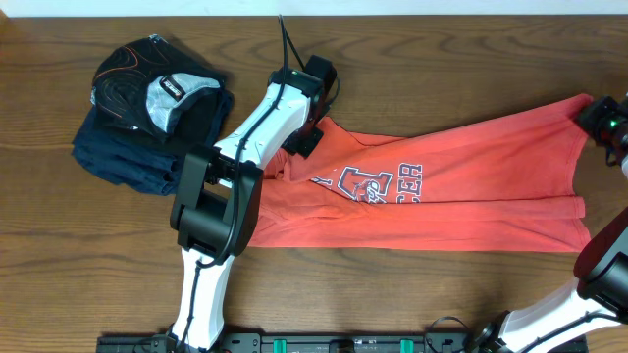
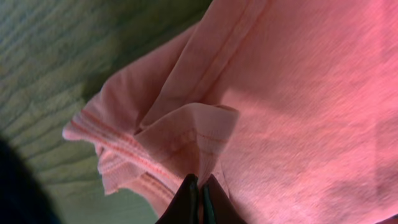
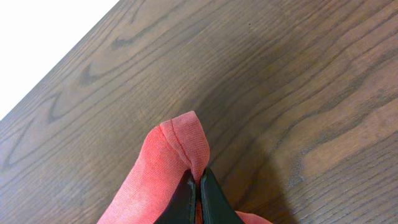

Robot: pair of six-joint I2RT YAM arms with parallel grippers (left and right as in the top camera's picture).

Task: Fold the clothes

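- The T-shirt [image 1: 442, 186] is soft coral-red cotton knit. It lies pulled into a long, creased band that runs from the left fingers [image 2: 183, 205] to the right fingers [image 3: 214, 202].
- The left fingers are clenched on a folded flap of the T-shirt. Just beyond their tips the cloth bunches into layered pleats, with a ribbed, double-stitched edge curling off to one side.
- The right fingers are clenched on a corner of the T-shirt. A rounded loop of cloth with one line of hem stitching stands up right at their tips, and the rest trails back under them.
- The lettering [image 1: 378, 184] sits between the two pairs of fingers, nearer the left ones. It is navy blocks edged in white on a slight arch. Only "CER" at its end can be read; before it stands a large block letter with a mascot.
- The worktop [image 1: 392, 294] under the T-shirt is dark brown wood with long wavy grain, which shows plainly ahead of the right fingers.
- A pile of dark garments [image 1: 147, 118] lies beside the left fingers, on the side away from the right ones. It is navy and black folded cloth topped by a black piece with thin curved lines and a grey-white part. A small label on it is too small to read.
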